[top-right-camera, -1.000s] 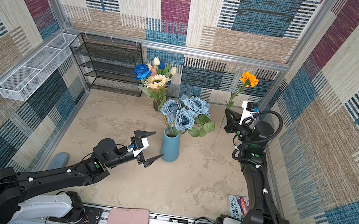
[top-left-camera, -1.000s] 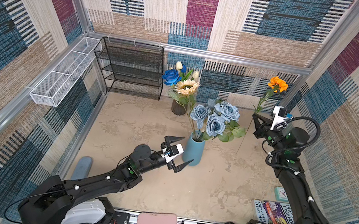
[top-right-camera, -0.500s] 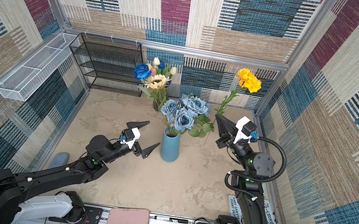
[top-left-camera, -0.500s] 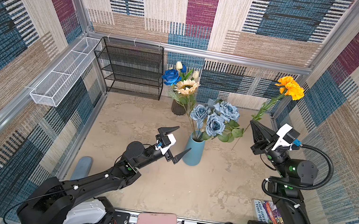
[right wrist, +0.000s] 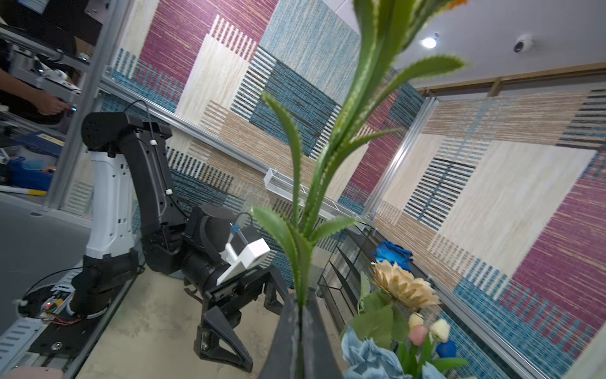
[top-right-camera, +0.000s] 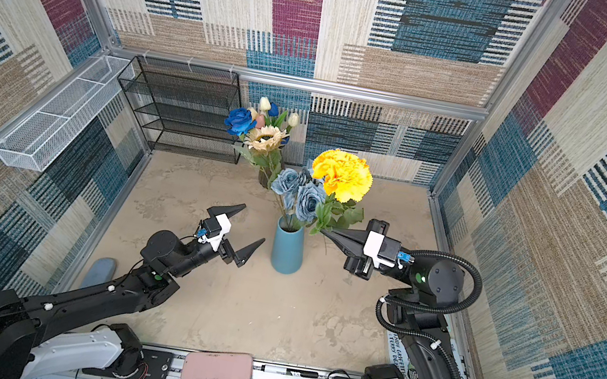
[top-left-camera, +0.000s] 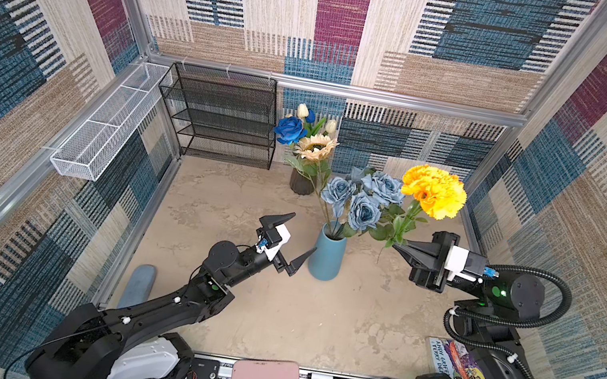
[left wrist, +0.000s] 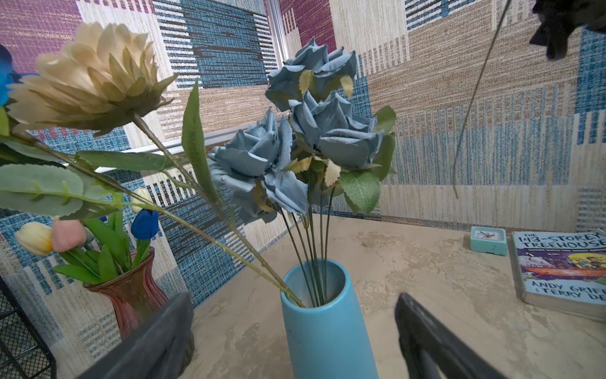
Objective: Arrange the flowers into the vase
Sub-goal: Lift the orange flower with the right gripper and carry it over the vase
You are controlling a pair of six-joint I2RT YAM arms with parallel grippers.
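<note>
right gripper (top-left-camera: 396, 245) pinched shut on the stem of the orange flower (top-left-camera: 434, 190), held in the air to the right of the blue vase (top-left-camera: 327, 258).
left gripper (top-left-camera: 295, 237) stands wide apart and empty just beside the vase on its left. the bloom hangs above and right of the vase mouth, next to the dusty-blue roses (top-left-camera: 364, 203) already standing in it. the cream sunflower (top-left-camera: 315, 147) leans out of the same vase on a long stem. small tulips (left wrist: 65, 234) sit in a brown glass vase (left wrist: 131, 295) behind.
</note>
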